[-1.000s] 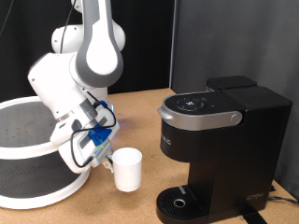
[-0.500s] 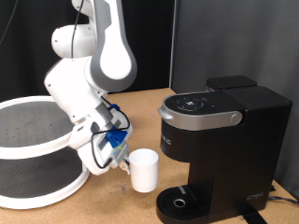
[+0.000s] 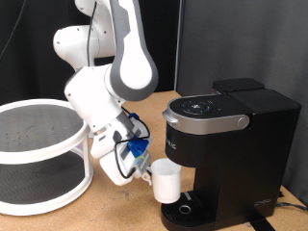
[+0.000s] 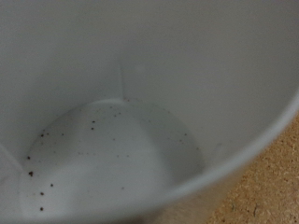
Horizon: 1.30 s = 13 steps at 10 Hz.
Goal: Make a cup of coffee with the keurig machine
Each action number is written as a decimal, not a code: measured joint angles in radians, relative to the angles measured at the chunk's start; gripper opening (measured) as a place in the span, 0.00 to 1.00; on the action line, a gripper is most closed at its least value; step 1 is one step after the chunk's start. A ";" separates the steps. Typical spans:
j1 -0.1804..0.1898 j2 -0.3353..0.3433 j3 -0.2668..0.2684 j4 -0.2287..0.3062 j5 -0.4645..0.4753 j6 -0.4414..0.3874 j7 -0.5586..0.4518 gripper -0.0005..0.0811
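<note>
The white cup (image 3: pixel 166 180) hangs just above the table at the exterior view's left edge of the black keurig machine (image 3: pixel 226 154), close to its round drip tray (image 3: pixel 183 207). My gripper (image 3: pixel 149 171) grips the cup by the side away from the machine. The wrist view is filled by the cup's white inside (image 4: pixel 121 140), with dark specks on its bottom. The machine's silver-grey lid (image 3: pixel 207 115) is down.
A round white two-tier mesh stand (image 3: pixel 38 154) stands at the exterior view's left. The cork-brown table (image 3: pixel 125 207) runs under everything. The white arm (image 3: pixel 111 87) reaches down from the upper middle. A cable lies at the machine's lower right.
The arm has carried the cup toward the exterior view's right, from beside the mesh stand to the machine's drip tray.
</note>
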 joint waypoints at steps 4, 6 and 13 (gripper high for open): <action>0.010 0.052 0.049 0.057 0.089 0.019 -0.047 0.09; 0.017 0.088 0.071 0.077 0.119 0.035 -0.070 0.09; 0.018 0.101 0.082 0.087 0.175 0.039 -0.110 0.34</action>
